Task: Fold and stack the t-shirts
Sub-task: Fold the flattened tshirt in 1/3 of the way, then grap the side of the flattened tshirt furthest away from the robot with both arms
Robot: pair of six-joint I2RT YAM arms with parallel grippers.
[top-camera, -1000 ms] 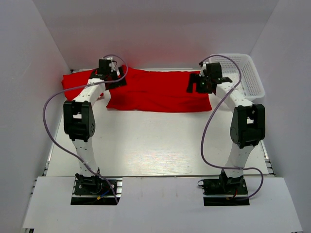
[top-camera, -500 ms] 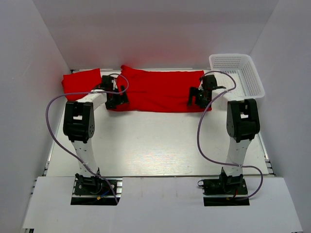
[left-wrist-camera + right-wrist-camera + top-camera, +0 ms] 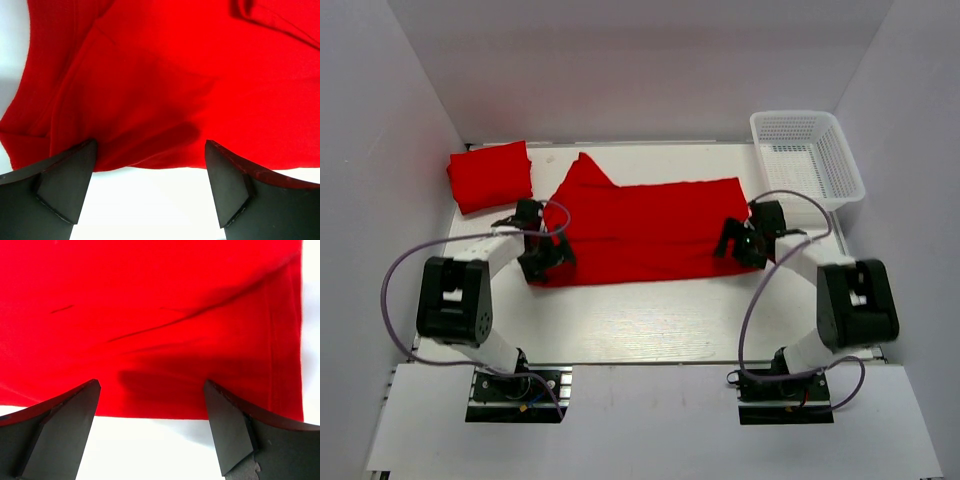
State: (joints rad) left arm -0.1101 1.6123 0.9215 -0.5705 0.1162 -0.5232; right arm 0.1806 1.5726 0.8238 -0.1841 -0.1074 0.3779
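A red t-shirt (image 3: 640, 230) lies spread flat across the middle of the bench (image 3: 650, 310), its long side running left to right. One sleeve pokes up toward the far wall at its left end. A second t-shirt (image 3: 490, 176), folded into a neat block, sits near the far left corner, apart from the spread one. A white basket (image 3: 807, 155) stands in the far right corner. Both arms reach low over the near edge of the spread shirt, one at each end. The left fingers (image 3: 65, 182) stand wide apart at the near left corner. The hem shows between them with bare bench below it, and they grip nothing. The right fingers (image 3: 60, 425) are parted just as wide at the near right corner, the hem running across the gap between them, and they too have hold of nothing.
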